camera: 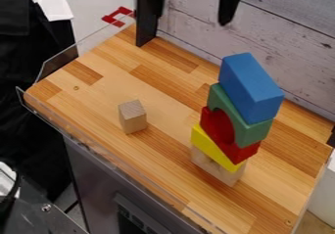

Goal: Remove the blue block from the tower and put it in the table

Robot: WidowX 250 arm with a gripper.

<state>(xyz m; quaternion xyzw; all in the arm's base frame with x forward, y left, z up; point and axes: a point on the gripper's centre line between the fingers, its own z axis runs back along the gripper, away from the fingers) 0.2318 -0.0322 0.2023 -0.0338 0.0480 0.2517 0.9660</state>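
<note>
The gripper hangs at the top edge, open, its two black fingers wide apart with nothing between them. It is above and left of the tower. The blue block lies on top of the tower, tilted, on the green arch. Below the arch come a red curved block, a yellow block and a plain wooden block at the base. The tower stands on the right half of the wooden table.
A small wooden block stands left of the tower. Clear edging runs along the table's left sides, and a plank wall rises behind. A dark upright meets the table's back edge. A red piece is past the far left corner.
</note>
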